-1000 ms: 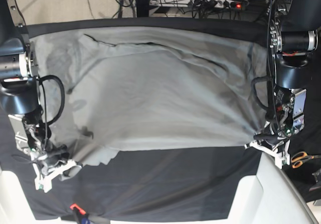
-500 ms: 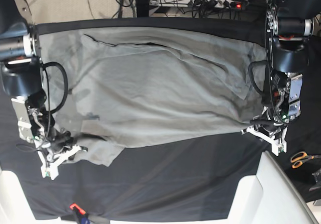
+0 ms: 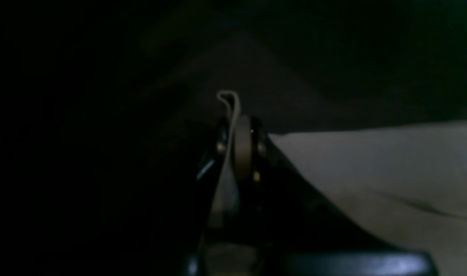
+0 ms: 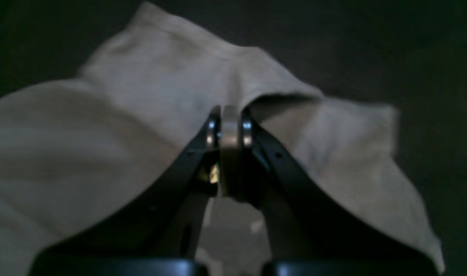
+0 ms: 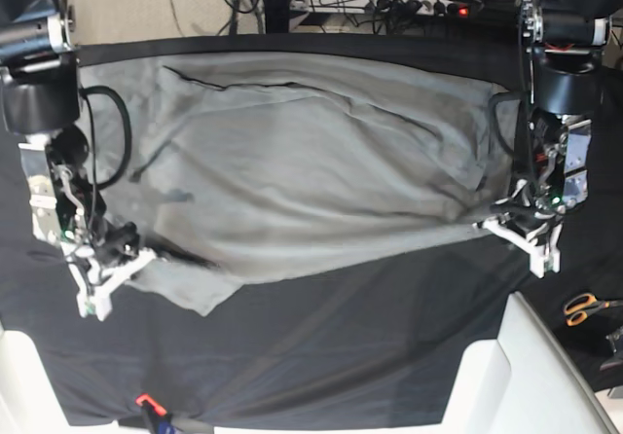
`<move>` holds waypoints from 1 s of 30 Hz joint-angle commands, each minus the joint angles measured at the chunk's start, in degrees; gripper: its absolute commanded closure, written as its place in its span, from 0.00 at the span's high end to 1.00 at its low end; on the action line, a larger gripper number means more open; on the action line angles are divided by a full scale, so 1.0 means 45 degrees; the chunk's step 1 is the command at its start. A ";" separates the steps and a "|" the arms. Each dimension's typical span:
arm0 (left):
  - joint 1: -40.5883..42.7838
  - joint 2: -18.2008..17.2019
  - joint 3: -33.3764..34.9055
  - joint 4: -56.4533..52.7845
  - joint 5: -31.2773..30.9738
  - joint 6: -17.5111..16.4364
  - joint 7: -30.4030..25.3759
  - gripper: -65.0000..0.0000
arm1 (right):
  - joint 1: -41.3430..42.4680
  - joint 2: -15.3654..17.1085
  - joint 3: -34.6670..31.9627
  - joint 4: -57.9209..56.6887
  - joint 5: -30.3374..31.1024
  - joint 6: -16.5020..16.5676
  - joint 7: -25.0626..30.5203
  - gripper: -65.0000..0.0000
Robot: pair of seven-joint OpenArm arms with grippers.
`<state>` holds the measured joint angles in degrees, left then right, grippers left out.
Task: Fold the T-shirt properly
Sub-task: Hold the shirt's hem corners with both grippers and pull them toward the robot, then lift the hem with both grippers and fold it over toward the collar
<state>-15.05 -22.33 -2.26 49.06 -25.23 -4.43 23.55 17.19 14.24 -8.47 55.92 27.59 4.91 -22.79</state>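
While your left gripper [image 3: 239, 126] pinches a thin fold of the T-shirt [image 5: 311, 171] at its 3 o'clock edge, your right gripper [image 4: 227, 122] is clamped on the hem corner at 8 o'clock. You have the T-shirt spread across the black table cloth [image 5: 341, 356].
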 commanded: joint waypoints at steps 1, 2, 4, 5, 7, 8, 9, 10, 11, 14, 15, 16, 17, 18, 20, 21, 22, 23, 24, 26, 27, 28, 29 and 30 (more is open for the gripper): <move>-0.0241 -0.0206 -0.0054 0.0224 0.0030 0.0056 -0.0223 0.00 | 0.0273 0.0069 0.0075 0.0262 0.0051 -0.0045 0.0267 0.00; -0.0241 -0.0206 -0.0054 0.0224 0.0030 0.0056 -0.0223 0.00 | 0.0195 0.0127 0.0095 0.0281 0.0051 -0.0084 0.0267 0.00; -0.0221 -0.0206 -0.0054 0.0224 0.0030 0.0056 -0.0223 0.00 | 0.0097 0.0303 0.0114 0.0359 0.0090 -0.0143 0.0267 0.00; -0.0202 -0.0225 -0.0054 0.0244 0.0030 0.0056 -0.0223 0.00 | 0.0038 0.0323 0.0114 0.0359 0.0090 -0.0143 0.0267 0.00; -0.0202 -0.0225 -0.0054 0.0498 0.0030 0.0056 -0.0223 0.00 | -0.0177 0.0323 0.0544 0.0457 0.0090 -0.0143 0.0267 0.00; -0.0182 -0.0225 -0.0054 0.0615 0.0030 0.0056 -0.0223 0.00 | -0.0294 0.0323 0.0837 0.0555 0.0090 -0.0143 0.0248 0.00; -0.0182 -0.0225 -0.0054 0.0673 0.0050 0.0036 -0.0223 0.00 | -0.0431 0.0323 0.1052 0.0692 0.0090 -0.0143 0.0170 0.00; -0.0182 -0.0225 -0.0035 0.0712 0.0050 0.0036 -0.0223 0.00 | -0.0528 0.0323 0.1286 0.0848 0.0090 -0.0143 0.0033 0.00; -0.0202 -0.0225 0.0024 0.0712 0.0050 0.0036 -0.0223 0.00 | -0.0587 0.0323 0.1443 0.1024 0.0090 -0.0143 -0.0104 0.00; -0.0319 -0.0225 0.0845 0.0712 0.0050 0.0036 -0.0223 0.00 | -0.0841 0.0381 0.1755 0.1493 0.0051 -0.0123 -0.0397 0.00; -0.0319 -0.0225 0.1079 0.0810 0.0030 0.0036 -0.0223 0.00 | -0.0899 0.0401 0.1755 0.1629 0.0051 -0.0123 -0.0475 0.00; -0.0260 -0.0206 0.1196 0.0908 0.0010 0.0056 -0.0223 0.00 | -0.0958 0.0401 0.1755 0.1766 0.0051 -0.0123 -0.0592 0.00; -0.0202 -0.0186 0.1274 0.1084 -0.0048 0.0056 -0.0223 0.00 | -0.1036 0.0401 0.1755 0.1903 0.0051 -0.0123 -0.0690 0.00; -0.0182 -0.0186 0.1313 0.1259 -0.0048 0.0056 -0.0223 0.00 | -0.1153 0.0401 0.1755 0.2059 0.0051 -0.0123 -0.0748 0.00; 0.0033 -0.0186 0.1294 0.1416 -0.0068 0.0056 -0.0203 0.00 | -0.1310 0.0401 0.1755 0.2294 0.0051 -0.0123 -0.0788 0.00; 0.0111 -0.0206 0.1294 0.1592 -0.0068 0.0075 -0.0203 0.00 | -0.1446 0.0401 0.1755 0.2469 0.0051 -0.0123 -0.0788 0.00; 0.0209 -0.0225 0.1294 0.1787 -0.0068 0.0075 -0.0125 0.00 | -0.1564 0.0401 0.1755 0.2587 0.0051 -0.0123 -0.0788 0.00; 0.0287 -0.0245 0.1294 0.2041 -0.0068 0.0075 0.0168 0.00 | -0.1622 0.0401 0.1755 0.2723 0.0051 -0.0123 -0.0788 0.00; 0.0345 -0.0264 0.1274 0.2275 -0.0029 0.0075 0.0500 0.00 | -0.1720 0.0401 0.1755 0.2762 0.0051 -0.0123 -0.0807 0.00; 0.0521 -0.0479 0.1274 0.2822 -0.0068 0.0075 0.0911 0.00 | -0.1876 0.0401 0.1775 0.2841 0.0051 -0.0123 -0.0983 0.00; 0.0599 -0.0499 0.1274 0.3018 -0.0068 0.0075 0.0930 0.00 | -0.1896 0.0401 0.1775 0.2841 0.0051 -0.0123 -0.1139 0.00; 0.0638 -0.0518 0.1274 0.3154 -0.0029 0.0075 0.0950 0.00 | -0.1954 0.0401 0.1775 0.2880 0.0051 -0.0123 -0.1276 0.00; 0.0638 -0.0577 0.1274 0.3233 0.0010 0.0075 0.0969 0.00 | -0.2052 0.0401 0.1775 0.3016 0.0051 -0.0123 -0.1354 0.00; 0.0638 -0.0694 0.1274 0.3252 -0.0048 0.0075 0.0969 0.00 | -0.2189 0.0381 0.1775 0.3231 0.0051 -0.0123 -0.1393 0.00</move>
<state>-11.27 -24.21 3.84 62.67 -25.50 -4.40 28.97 6.24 15.20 -0.84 69.25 27.53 4.27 -30.04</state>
